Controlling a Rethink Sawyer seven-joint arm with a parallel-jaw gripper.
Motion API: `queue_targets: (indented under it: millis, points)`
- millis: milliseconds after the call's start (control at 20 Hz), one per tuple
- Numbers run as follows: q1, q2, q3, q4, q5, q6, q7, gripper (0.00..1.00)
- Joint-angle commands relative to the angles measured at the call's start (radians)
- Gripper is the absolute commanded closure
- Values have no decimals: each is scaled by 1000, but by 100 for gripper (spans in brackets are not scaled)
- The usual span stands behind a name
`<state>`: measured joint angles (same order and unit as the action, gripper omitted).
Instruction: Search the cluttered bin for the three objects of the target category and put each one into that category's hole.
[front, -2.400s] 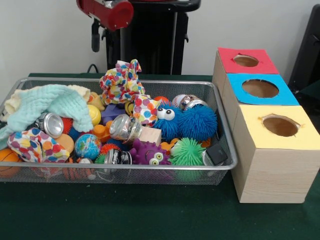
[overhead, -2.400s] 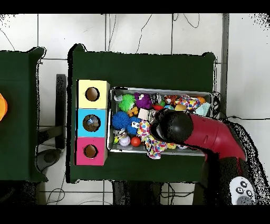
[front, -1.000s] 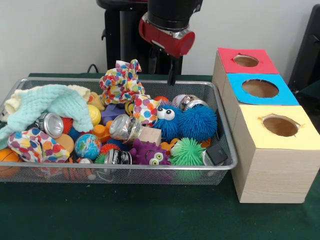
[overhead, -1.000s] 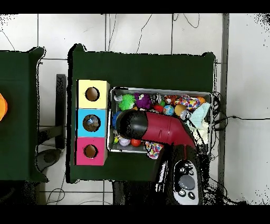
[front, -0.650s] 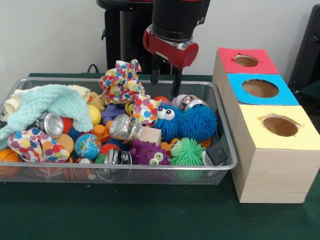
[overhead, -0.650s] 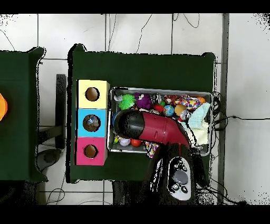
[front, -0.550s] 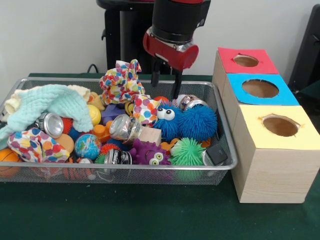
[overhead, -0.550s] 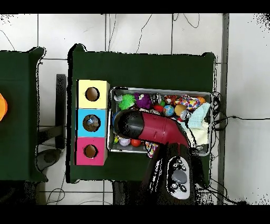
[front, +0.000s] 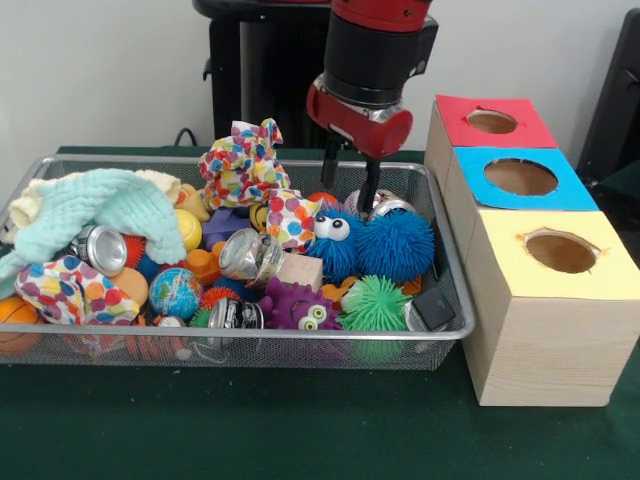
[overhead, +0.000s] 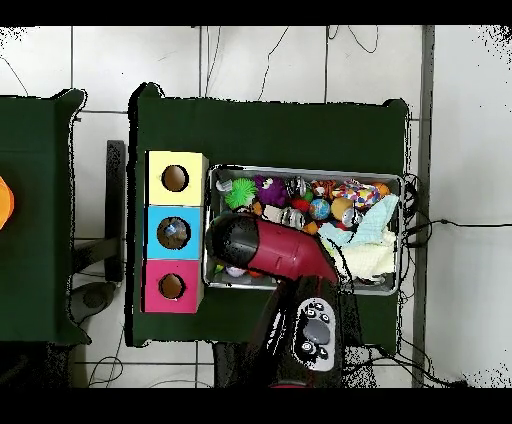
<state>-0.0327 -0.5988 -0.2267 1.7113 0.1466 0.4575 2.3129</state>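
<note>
From my station the front view is evenly and brightly lit, seemingly from above. I see small glare spots on the shiny silver metal can (front: 101, 248) at nine o'clock and on the rounded rim of the silver wire-mesh bin (front: 452, 262). A soft shadow lies on the dark green table cloth (front: 300, 430) under the bin at six o'clock. Focus is adequate throughout. The overhead view is softer; white floor tiles (overhead: 260, 60) at twelve o'clock look washed out.

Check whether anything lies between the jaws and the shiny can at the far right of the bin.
Nothing visible does. The gripper hangs open to the left of the shiny can at the back right of the bin, jaws not straddling it. The blue fuzzy toy lies in front of the can, beside the path, not across it.
</note>
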Motion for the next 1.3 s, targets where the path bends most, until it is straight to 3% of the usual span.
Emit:
queue_targets:
  millis: [50,450,950,1300]
  points:
    - [65,39,-8,101,104,-58,328,0]
    - [48,109,22,127,161,-197,289,0]
    - [9,150,50,134,173,-275,235,0]
    - [-114,250,130,105,108,-398,158,0]
